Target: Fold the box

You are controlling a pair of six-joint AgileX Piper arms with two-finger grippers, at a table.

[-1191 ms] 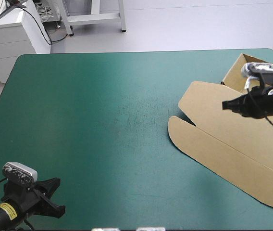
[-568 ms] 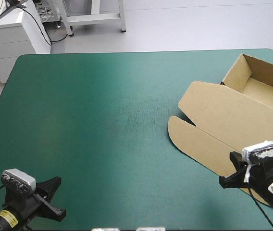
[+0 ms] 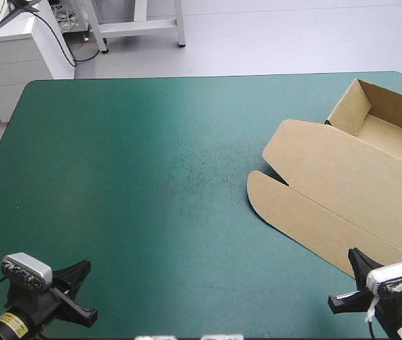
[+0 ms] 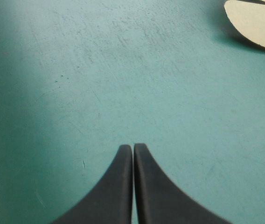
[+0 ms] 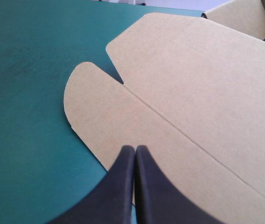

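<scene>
- The left gripper [image 4: 133, 145] is closed on nothing. Its two black fingers meet in a pointed arch with only a hairline seam between them.
- It sits low at the near left corner of the table, over bare teal-green cover [image 3: 151, 177], and is touching no object.
- The right gripper [image 5: 135, 147] is also closed and empty, its black fingers pressed together into one point.
- It is at the near right corner of the table. In its wrist view the fingertips lie over the near edge of the box's outer flap [image 5: 104, 112], but they do not touch the board.
- The brown box [image 3: 342, 184] lies on the right side of the table as an open tray with its lid spread flat.
- The tray [image 3: 392, 138], walls raised, stands at the far right corner.
- The lid [image 3: 328, 170] reaches from the tray toward the near edge and the middle of the table. It ends in the long flap with a rounded end, which is separated from the lid by a straight crease.
- Seen from the right gripper, the flap is directly ahead, the lid beyond it, and a tray wall farther off still.
- Seen from the left gripper, the box is well apart, far ahead and to the right. Only a rounded brown corner shows in that wrist view.
</scene>
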